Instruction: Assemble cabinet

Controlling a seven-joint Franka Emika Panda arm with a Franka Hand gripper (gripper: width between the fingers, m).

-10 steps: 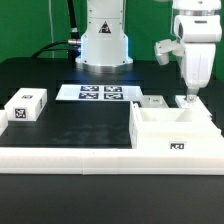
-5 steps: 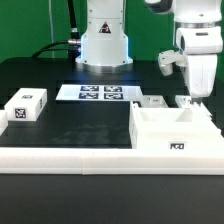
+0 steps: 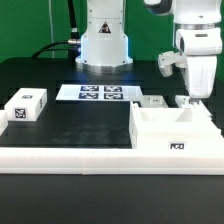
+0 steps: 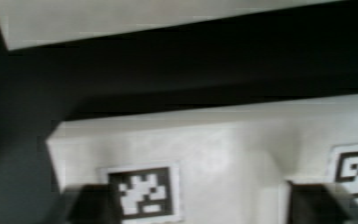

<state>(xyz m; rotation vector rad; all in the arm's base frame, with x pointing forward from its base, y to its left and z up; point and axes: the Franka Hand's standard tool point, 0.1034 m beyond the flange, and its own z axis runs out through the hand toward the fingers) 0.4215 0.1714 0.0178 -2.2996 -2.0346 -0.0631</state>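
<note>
The cabinet [image 3: 175, 131], a white open box body with a tag on its front face, stands at the exterior view's right. My gripper [image 3: 188, 98] hangs just behind its far wall, pointing down over a small white tagged part [image 3: 181, 102]. In the wrist view the gripper [image 4: 197, 206] is closing. Its two dark fingertips [image 4: 83, 200] stand apart on either side of this white tagged part [image 4: 194, 150]. I cannot tell whether they touch it. A second tag [image 4: 357, 170] shows beside it.
A small white tagged block [image 3: 25, 106] lies at the exterior view's left. The marker board [image 3: 98, 93] lies before the robot base. Another small white part [image 3: 154, 100] lies behind the cabinet. A long low white rail [image 3: 65, 156] runs along the front.
The hand turned and shifted slightly toward the exterior view's right one second ago. It has moved down slightly since, and the gripper is closing. The parts have not moved.
</note>
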